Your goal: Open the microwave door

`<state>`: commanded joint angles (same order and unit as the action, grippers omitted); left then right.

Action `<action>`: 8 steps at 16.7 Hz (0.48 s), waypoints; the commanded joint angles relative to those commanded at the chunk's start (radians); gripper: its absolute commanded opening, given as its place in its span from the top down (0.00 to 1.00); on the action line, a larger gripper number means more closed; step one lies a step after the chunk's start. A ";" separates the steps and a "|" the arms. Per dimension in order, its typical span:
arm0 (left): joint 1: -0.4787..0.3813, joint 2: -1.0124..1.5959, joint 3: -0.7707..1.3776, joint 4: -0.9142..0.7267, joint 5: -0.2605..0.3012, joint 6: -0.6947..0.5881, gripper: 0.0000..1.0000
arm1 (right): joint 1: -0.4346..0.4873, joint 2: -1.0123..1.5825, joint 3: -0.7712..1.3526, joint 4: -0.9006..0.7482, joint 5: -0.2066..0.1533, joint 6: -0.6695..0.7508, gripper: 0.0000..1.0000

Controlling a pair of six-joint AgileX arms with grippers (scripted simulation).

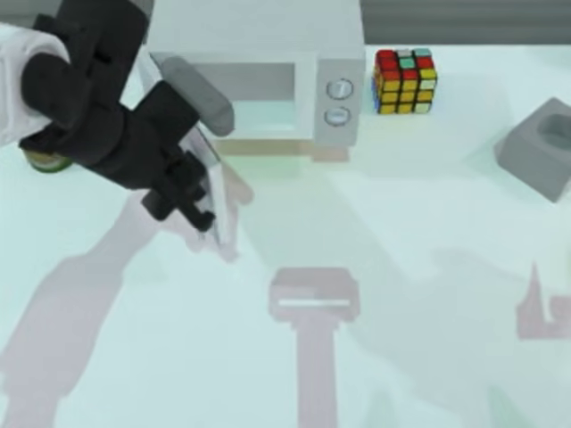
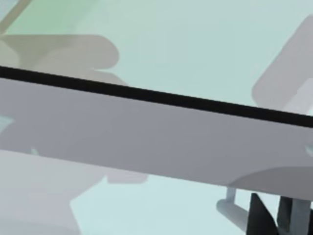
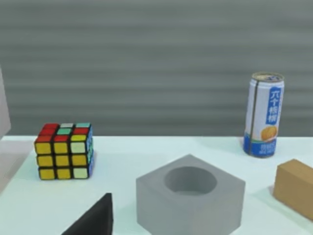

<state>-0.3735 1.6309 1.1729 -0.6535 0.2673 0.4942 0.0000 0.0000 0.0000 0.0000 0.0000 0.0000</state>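
The microwave door (image 1: 217, 192) is swung well out from the microwave (image 1: 268, 67), held at its edge by the left tool (image 1: 203, 212), so little is judged left.

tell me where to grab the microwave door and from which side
Take the microwave door by its free outer edge, away from where it joins the microwave, coming from the table's left. It stands swung out as a thin upright panel, so that edge suits a pinch; the left end effector is at it.
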 joint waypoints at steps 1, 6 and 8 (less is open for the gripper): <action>0.012 -0.002 -0.001 -0.008 0.011 0.026 1.00 | 0.000 0.000 0.000 0.000 0.000 0.000 0.00; 0.063 -0.013 -0.007 -0.047 0.067 0.144 1.00 | 0.000 0.000 0.000 0.000 0.000 0.000 0.00; 0.067 -0.014 -0.008 -0.049 0.071 0.151 1.00 | 0.000 0.000 0.000 0.000 0.000 0.000 0.00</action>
<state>-0.3070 1.6169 1.1652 -0.7023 0.3381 0.6451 0.0000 0.0000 0.0000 0.0000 0.0000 0.0000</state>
